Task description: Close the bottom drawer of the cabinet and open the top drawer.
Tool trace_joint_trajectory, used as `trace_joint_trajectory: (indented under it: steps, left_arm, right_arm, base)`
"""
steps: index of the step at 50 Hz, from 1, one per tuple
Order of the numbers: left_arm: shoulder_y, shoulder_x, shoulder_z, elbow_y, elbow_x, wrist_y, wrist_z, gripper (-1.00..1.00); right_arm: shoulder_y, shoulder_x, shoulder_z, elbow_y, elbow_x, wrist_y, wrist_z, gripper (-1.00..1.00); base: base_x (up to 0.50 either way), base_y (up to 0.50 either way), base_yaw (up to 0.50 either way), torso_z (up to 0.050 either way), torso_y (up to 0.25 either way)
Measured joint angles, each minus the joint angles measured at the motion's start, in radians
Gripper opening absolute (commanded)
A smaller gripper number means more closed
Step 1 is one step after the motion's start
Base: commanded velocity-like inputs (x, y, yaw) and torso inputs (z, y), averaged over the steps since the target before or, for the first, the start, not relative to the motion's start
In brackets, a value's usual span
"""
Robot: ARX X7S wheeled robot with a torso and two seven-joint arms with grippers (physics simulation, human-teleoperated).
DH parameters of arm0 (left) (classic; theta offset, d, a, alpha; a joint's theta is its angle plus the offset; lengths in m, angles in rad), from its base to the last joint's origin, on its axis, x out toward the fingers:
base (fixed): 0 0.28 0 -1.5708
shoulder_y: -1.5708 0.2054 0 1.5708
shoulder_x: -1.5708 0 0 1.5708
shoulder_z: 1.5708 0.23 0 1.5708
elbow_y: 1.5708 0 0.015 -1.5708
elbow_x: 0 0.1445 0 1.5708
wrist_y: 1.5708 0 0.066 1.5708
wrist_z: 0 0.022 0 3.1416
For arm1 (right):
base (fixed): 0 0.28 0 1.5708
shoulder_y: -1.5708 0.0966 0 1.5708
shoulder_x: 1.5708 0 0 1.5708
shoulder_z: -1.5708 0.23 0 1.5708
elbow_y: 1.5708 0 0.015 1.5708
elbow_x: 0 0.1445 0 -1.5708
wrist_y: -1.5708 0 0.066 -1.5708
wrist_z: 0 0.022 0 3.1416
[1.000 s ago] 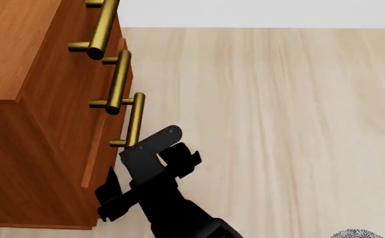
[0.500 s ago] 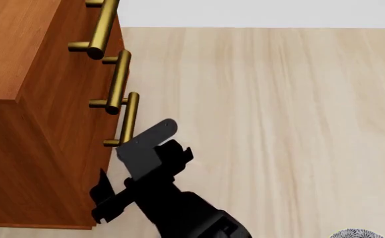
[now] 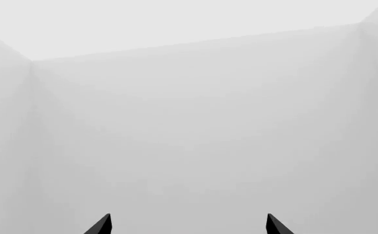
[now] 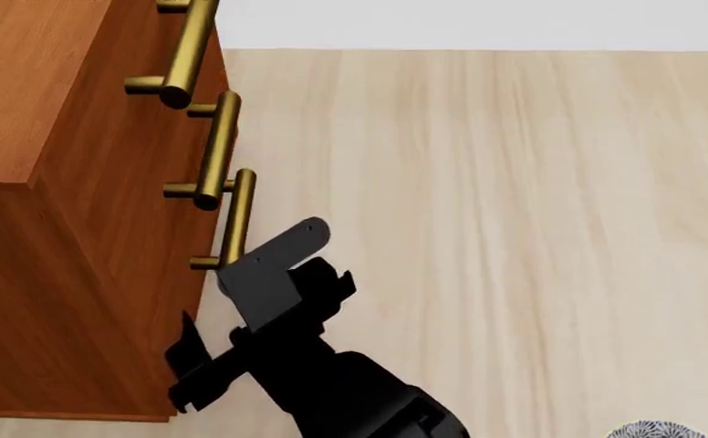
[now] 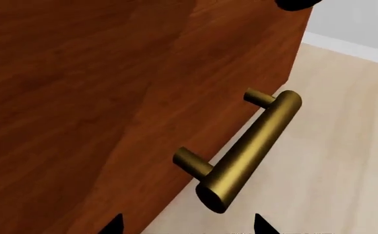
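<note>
- The small reddish-brown wooden cabinet (image 4: 74, 210) with three stacked drawers stood at the left of the head view on a pale plank floor (image 4: 513, 228), its brass bar handles lined up down the front.
- The bottom drawer (image 4: 202, 301), a reddish-brown wooden box at the lowest tier, looked nearly or fully flush with the cabinet front; its brass bar handle (image 4: 234, 219) stood just clear of the face on two short posts.
- The top drawer (image 4: 147, 55) sat shut at the uppermost tier, its handle partly cut off by the frame edge.
- The right gripper (image 5: 185, 226) hovered just beside the bottom handle, its black fingertips spread wide and grasping nothing.
- The left gripper (image 3: 187, 225) faced only a blank pale wall, its tips likewise parted and empty.
- Judged from these views, each drawer should be rigid and slide straight along its track, offering moderate resistance.
- The smooth round brass could slip under a loose pinch, so the best hold for opening the top drawer would be mid-bar, between the posts.
</note>
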Motion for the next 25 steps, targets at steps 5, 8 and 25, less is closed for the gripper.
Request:
trace_joint_trajectory:
  steps: [5,8,25]
  left_arm:
    - [-0.003,0.006,0.008,-0.002,-0.001,0.002,-0.002,1.00]
    - [-0.006,0.010,0.013,-0.001,-0.002,0.002,-0.003,1.00]
    - [-0.024,0.024,0.031,0.010,-0.014,-0.013,-0.015,1.00]
  right_arm:
    - [-0.011,0.042,0.006,-0.092,0.001,-0.008,0.052,1.00]
    - [-0.018,0.078,0.010,-0.171,-0.002,-0.012,0.094,1.00]
    - [-0.042,0.300,0.034,-0.607,-0.018,-0.021,0.328,1.00]
  base:
    - [0.00,0.00,0.00,0.000,0.000]
    - [0.00,0.00,0.00,0.000,0.000]
    - [0.00,0.00,0.00,0.000,0.000]
